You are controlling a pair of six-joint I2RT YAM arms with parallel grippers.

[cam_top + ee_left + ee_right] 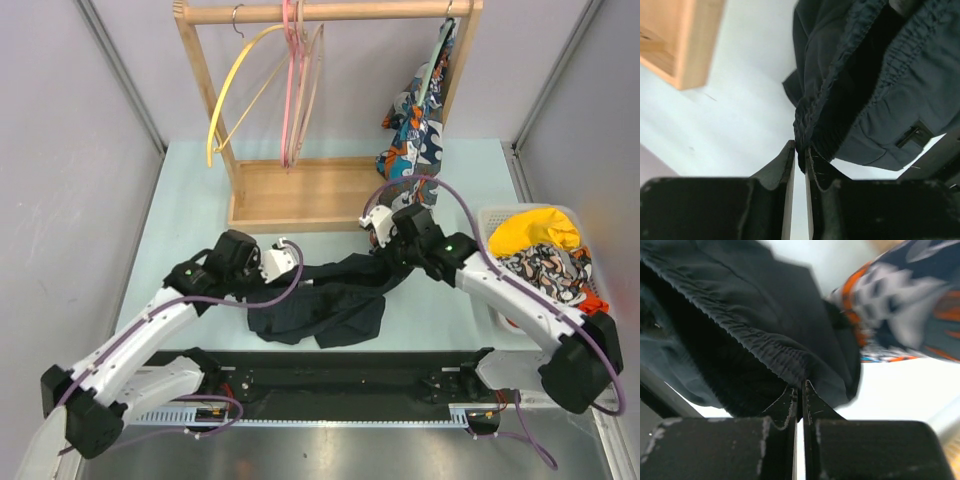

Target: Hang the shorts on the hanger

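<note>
Holding shorts [330,300] by the waistband: left gripper [799,152] jaws clamped on one end, right gripper [800,389] jaws clamped on the other. Waistband runs left-right, low over the bench [190,200], legs sagging onto it. Tan hanger [318,80] hangs on the rack [300,195] behind and above, closer to the left end, tight beside pink hanger [290,90]. Patterned garment [415,125] crowds the right gripper, likely snag.
</note>
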